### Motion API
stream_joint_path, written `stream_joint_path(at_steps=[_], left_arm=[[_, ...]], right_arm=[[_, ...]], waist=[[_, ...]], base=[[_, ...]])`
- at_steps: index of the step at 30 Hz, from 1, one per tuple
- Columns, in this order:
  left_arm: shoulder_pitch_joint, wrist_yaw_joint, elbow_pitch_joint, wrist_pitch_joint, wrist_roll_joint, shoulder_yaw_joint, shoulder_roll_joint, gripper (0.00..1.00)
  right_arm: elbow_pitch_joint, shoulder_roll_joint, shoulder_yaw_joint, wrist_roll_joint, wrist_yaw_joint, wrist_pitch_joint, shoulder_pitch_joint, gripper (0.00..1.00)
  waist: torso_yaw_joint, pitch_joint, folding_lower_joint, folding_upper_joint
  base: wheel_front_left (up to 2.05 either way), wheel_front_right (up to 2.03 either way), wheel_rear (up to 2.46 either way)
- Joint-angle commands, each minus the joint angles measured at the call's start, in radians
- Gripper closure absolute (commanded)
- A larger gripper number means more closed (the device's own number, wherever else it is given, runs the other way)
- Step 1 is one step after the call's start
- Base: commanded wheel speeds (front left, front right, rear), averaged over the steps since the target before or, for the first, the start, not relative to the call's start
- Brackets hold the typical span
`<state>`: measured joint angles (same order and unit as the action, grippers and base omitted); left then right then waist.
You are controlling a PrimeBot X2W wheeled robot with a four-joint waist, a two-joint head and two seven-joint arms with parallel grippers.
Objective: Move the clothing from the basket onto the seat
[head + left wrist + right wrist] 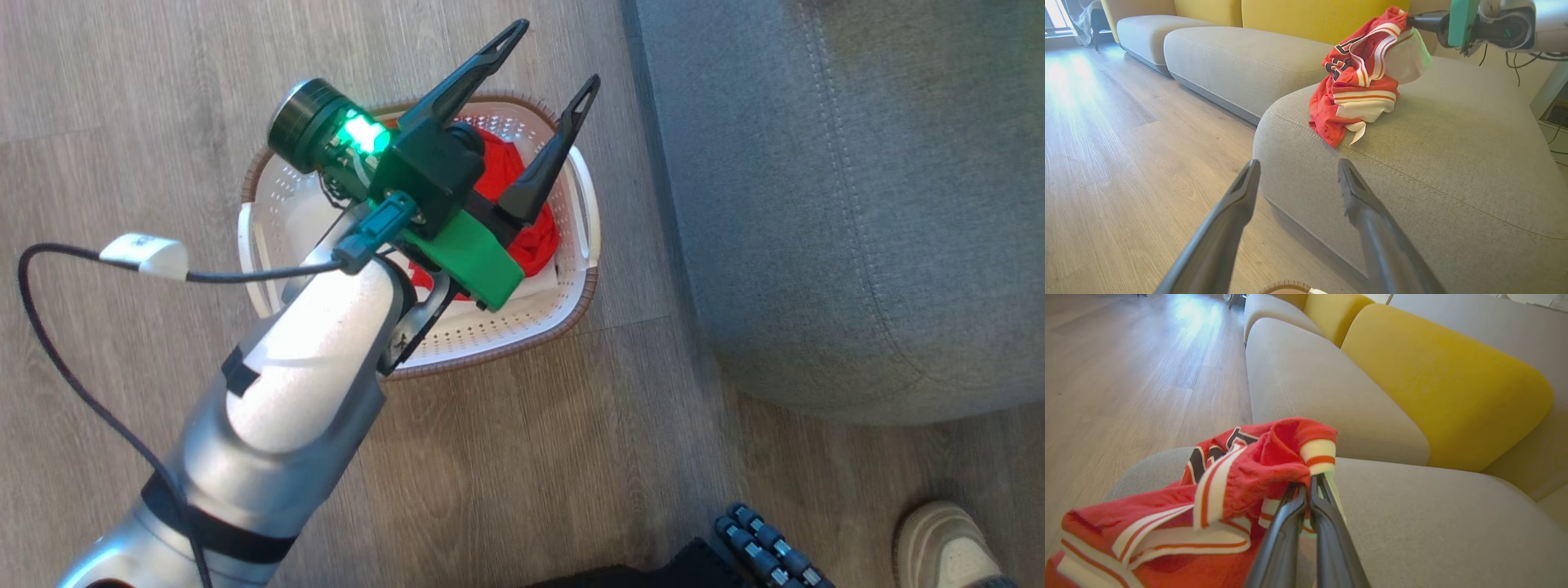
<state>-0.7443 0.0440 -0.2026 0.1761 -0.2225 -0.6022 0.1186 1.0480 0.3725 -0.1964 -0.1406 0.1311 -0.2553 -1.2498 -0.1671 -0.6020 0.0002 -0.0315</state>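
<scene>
On seat [1433,522], clamping clothing [1241,477] in right gripper [1308,486], jaws closed; holding left gripper [555,53] above basket [490,335], jaws spread wide, empty.

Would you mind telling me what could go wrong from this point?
1. The red jersey pinched in the right gripper drapes near the seat's rounded front edge; released there, it might slide to the wooden floor.
2. The open left gripper hangs over the basket; closing on the remaining red garment could also catch the basket wall.
</scene>
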Motion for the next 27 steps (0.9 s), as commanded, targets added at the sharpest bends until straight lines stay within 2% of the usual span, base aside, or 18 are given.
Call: stream_joint_path(at_steps=[1, 10, 11, 12, 13, 14, 15, 21, 27], left_arm=[[-0.024, -0.005, 0.040, -0.001, 0.008, 0.019, 0.016, 0.00], [-0.017, -0.006, 0.040, 0.003, 0.002, 0.002, 0.016, 0.00], [-0.016, -0.007, 0.038, 0.004, 0.001, 0.001, 0.016, 0.00], [-0.014, -0.007, 0.037, 0.005, 0.000, 0.001, 0.017, 0.00], [-0.013, -0.008, 0.035, 0.006, -0.002, 0.001, 0.018, 0.00], [-0.012, -0.009, 0.033, 0.008, -0.004, 0.002, 0.019, 0.00], [-0.010, -0.010, 0.030, 0.009, -0.005, 0.002, 0.020, 0.00], [0.009, -0.019, 0.014, 0.020, -0.022, 0.008, 0.024, 0.00], [0.036, -0.025, -0.016, 0.037, -0.049, 0.020, 0.024, 0.00]], right_arm=[[-0.022, -0.006, -0.007, -0.012, 0.000, -0.006, 0.011, 1.00], [0.046, -0.043, -0.038, -0.073, 0.000, -0.006, 0.060, 1.00], [0.049, -0.045, -0.039, -0.079, 0.000, -0.006, 0.065, 0.96], [0.049, -0.047, -0.042, -0.084, 0.000, -0.006, 0.069, 0.73], [0.049, -0.048, -0.043, -0.089, 0.000, -0.006, 0.074, 0.58], [0.050, -0.050, -0.044, -0.094, 0.000, -0.006, 0.079, 0.27], [0.051, -0.050, -0.044, -0.097, 0.000, -0.006, 0.081, 0.00], [0.027, -0.054, -0.006, -0.099, 0.000, -0.006, 0.102, 0.00], [-0.029, -0.050, 0.063, -0.051, 0.000, -0.006, 0.142, 0.00]], waist=[[0.003, -0.002, -0.0002, 0.0000], [0.022, -0.003, -0.0002, 0.0000], [0.024, -0.001, -0.0002, 0.0000], [0.025, 0.001, -0.0002, 0.0000], [0.026, 0.003, -0.0002, 0.0000], [0.025, 0.007, -0.0002, 0.0000], [0.025, 0.010, -0.0002, 0.0000], [0.016, 0.047, -0.0002, 0.0000], [0.010, 0.102, -0.0002, 0.0000]], base=[[0.00, 0.00, 0.00], [0.00, 0.00, 0.00], [0.00, 0.00, 0.00], [0.00, 0.00, 0.00], [0.00, 0.00, 0.00], [0.00, 0.00, 0.00], [0.00, 0.00, 0.00], [0.00, 0.00, 0.00], [0.00, 0.00, 0.00]])
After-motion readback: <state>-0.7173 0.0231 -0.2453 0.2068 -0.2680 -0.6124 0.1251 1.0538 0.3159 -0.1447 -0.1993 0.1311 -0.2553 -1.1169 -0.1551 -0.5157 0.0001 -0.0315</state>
